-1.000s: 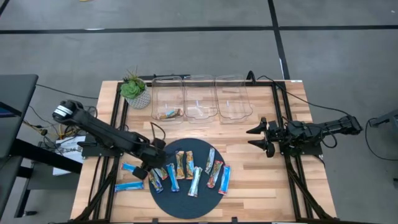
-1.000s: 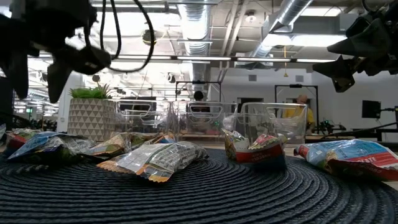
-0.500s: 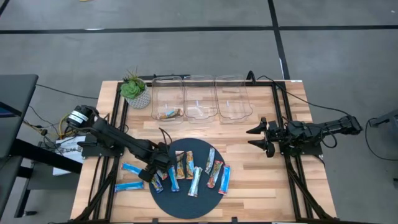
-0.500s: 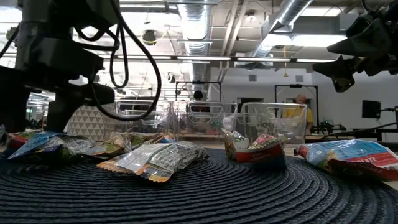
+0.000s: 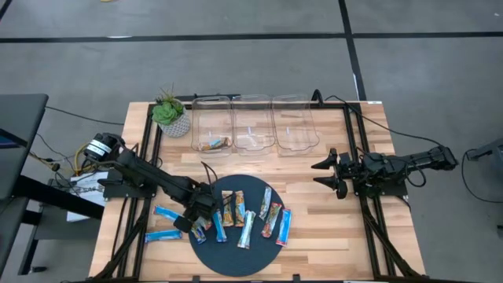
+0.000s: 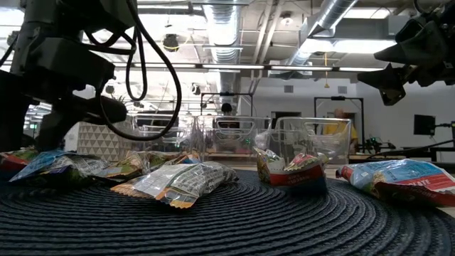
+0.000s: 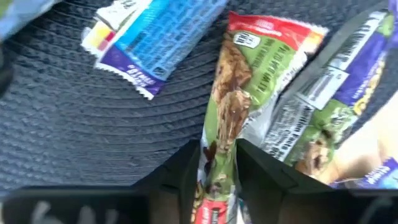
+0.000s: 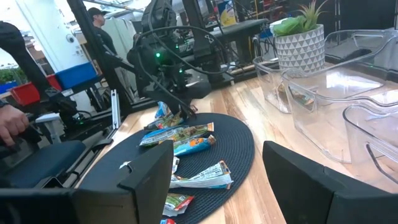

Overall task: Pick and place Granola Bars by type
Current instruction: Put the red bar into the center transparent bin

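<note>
Several granola bars lie on a round dark mat: bright blue, silvery light blue and brown-green multicoloured ones, with two blue bars on the wood left of it. My left gripper is low over the mat's left edge, shut on a multicoloured bar. One multicoloured bar lies inside the leftmost clear bin. My right gripper hangs open above the table's right side, away from every bar; its wide-apart fingers show in the right wrist view. My left gripper pinches the multicoloured bar between its two fingers near one end, coming from above and lying across the bar's width. The rest of the bar runs away from the fingers and lies on the mat, its far red end beside a neighbouring wrapper.
Three clear bins stand in a row along the far side, a potted plant left of them. More bars crowd the mat's middle. Black frame rails run along both sides of the table. Bare wood lies right of the mat.
My left gripper has come down among the bars at the mat's left edge. The bars and my right arm have kept still.
</note>
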{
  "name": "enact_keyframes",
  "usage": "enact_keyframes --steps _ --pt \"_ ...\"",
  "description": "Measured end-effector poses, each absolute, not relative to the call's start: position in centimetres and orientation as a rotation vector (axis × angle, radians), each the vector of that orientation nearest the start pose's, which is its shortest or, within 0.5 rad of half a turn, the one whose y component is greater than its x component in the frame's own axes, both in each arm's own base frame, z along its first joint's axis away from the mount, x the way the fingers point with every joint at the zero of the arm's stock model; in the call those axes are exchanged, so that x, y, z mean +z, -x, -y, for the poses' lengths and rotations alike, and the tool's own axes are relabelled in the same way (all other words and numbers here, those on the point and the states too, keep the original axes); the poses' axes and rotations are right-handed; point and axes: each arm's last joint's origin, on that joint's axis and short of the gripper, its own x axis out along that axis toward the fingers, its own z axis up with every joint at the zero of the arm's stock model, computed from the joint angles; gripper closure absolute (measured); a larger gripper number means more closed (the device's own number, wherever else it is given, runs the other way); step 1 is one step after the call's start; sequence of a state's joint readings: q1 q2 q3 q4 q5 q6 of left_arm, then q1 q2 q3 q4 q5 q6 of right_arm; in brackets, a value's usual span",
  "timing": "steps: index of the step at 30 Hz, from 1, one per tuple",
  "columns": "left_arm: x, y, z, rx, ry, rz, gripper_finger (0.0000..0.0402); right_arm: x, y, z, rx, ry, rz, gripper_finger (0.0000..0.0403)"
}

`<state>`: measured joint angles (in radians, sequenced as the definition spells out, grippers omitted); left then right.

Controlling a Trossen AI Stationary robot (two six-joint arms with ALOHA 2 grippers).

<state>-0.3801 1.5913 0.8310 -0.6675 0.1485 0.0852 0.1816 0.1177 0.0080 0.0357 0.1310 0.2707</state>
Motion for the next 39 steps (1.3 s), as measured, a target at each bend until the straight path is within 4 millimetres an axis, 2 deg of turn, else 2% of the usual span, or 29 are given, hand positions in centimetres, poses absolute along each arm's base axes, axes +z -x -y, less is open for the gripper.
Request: enact_keyframes --steps 8,13,20,28,39 --pt "14.7 -23.8 10.0 -0.485 -0.215 -1.419 0.0392 16.0 -10.3 -1.5 0.041 -0.259 -0.079 0.0159" --pt "15.0 -23.9 10.0 -0.468 -0.191 -1.399 0.0389 16.0 -10.3 -1.5 0.04 -0.259 -0.079 0.0159" --pt "16.6 -23.9 9.9 -0.442 -0.204 -1.3 0.0377 16.0 -10.3 -1.5 0.041 -0.259 -0.079 0.0159" --pt "20.3 -24.7 9.2 -0.333 -0.208 -1.076 0.0385 16.0 -10.3 -1.5 0.04 -0.259 -0.079 0.0159" --pt "27.6 -27.6 6.6 -0.071 -0.112 -0.538 0.0384 16.0 -10.3 -1.5 0.04 -0.259 -0.079 0.0159"
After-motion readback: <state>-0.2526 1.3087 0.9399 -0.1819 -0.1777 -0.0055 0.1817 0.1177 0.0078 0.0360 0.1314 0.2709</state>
